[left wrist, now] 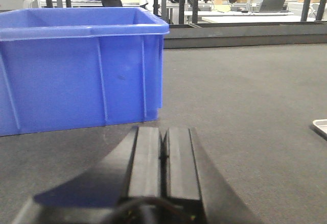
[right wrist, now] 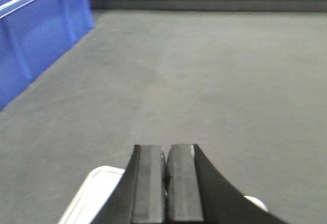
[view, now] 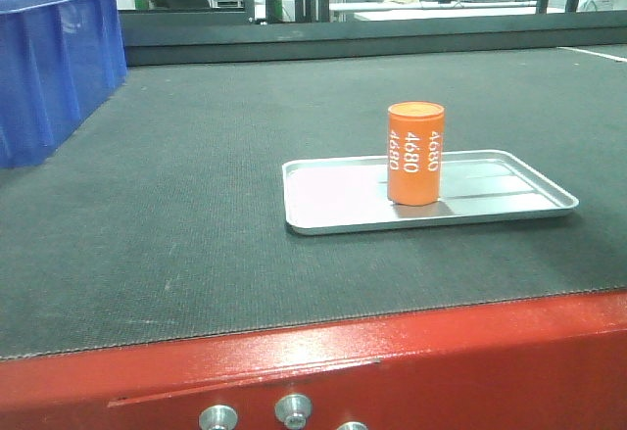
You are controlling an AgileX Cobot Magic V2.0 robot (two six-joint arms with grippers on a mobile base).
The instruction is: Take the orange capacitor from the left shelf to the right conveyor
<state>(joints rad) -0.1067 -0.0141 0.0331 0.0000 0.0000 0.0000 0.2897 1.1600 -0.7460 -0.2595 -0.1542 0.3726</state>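
Orange and upright, the capacitor [view: 415,152] stands in a shallow silver tray [view: 333,200] that lies flat on your conveyor [view: 196,185]. It sits about at the tray's middle from side to side, closer to the tray's near rim than its far one, and its base touches the tray floor, "4680" running down the side in white. You have bare tray on its left, at least as much on its right.

The tray rests toward the belt's right side, set back from the red front edge [view: 392,352], with open dark belt between them. A blue bin [view: 54,68] stands at the belt's far left, well apart from the tray, and bare belt fills the room between the two and behind the tray up to the far rail.

Your left gripper [left wrist: 163,155] hangs low over the belt near the bin, its fingers pressed together with nothing between them; the tray's corner just shows at the right edge of that view. Your right gripper [right wrist: 164,183] is likewise closed and empty, above the tray's rim, facing open belt.
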